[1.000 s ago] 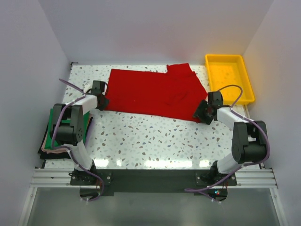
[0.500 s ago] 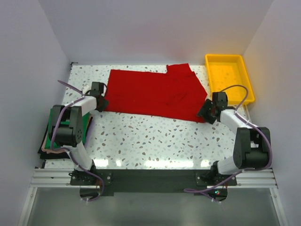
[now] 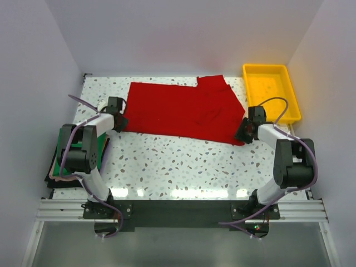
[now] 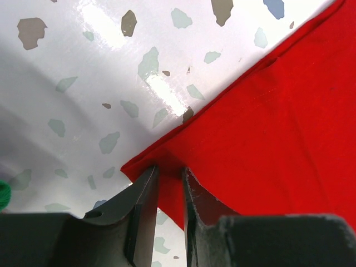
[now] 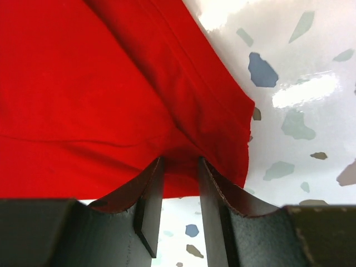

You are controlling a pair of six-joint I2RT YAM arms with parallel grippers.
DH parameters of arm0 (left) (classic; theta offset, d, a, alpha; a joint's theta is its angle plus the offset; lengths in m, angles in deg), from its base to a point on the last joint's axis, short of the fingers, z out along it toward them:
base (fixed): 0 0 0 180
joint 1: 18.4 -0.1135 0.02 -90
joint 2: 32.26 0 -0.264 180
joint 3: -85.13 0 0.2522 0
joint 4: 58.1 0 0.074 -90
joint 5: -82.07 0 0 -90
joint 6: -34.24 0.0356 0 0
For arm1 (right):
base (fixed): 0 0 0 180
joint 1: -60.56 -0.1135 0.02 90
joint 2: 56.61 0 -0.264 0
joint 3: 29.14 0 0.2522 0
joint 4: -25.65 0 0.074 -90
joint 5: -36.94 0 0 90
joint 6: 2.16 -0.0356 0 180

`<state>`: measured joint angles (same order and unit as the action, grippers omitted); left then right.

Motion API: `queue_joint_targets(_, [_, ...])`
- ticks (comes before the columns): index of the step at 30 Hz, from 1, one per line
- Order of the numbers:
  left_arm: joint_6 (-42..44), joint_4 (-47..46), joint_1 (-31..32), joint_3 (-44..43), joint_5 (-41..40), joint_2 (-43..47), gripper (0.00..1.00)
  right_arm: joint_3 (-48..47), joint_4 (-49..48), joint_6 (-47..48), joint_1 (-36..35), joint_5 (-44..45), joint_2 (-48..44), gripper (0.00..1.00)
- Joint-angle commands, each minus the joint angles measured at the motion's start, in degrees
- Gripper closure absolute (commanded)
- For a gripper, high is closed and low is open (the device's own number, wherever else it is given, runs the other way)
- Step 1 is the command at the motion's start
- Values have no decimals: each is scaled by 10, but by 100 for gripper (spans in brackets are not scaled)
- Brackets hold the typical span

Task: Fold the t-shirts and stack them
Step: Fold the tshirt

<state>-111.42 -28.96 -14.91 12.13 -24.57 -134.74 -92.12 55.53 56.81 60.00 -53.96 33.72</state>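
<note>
The red t-shirt point(image 3: 178, 111) lies spread flat across the back of the table. My left gripper point(image 3: 120, 123) is at its near left corner. In the left wrist view my left gripper point(image 4: 169, 169) is slightly open at the red t-shirt point(image 4: 267, 128), with the hem loose between narrow jaws. At the near right corner sits my right gripper point(image 3: 243, 133). The right wrist view has my right gripper point(image 5: 181, 161) still partly open over the red t-shirt point(image 5: 100, 83), the cloth not yet gripped. A folded green t-shirt point(image 3: 103, 150) lies partly hidden under my left arm.
A yellow tray point(image 3: 271, 92) stands at the back right, close behind my right arm. A dark pile point(image 3: 53, 169) sits at the table's left edge beside the green cloth. White walls close in the table at the back and both sides.
My right gripper has shifted slightly onto the shirt's near right corner and its jaws have closed in on the cloth. The left arm and the shirt have stayed put.
</note>
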Motion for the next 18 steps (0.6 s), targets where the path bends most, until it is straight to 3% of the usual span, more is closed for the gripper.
queue_joint_targets(1, [20,22,-8,-2,-6,0,72,-27,-14,13,-15,27,19,65])
queue_joint_targets(5, [19,20,-8,2,-1,-3,72,-31,-10,14,-19,39,20,66])
queue_joint_targets(13, [18,19,-9,4,-3,-3,72,-61,22,20,-19,66,13,96])
queue_joint_targets(18, [20,22,-10,2,-5,-2,72,-75,29,24,-19,78,13,100])
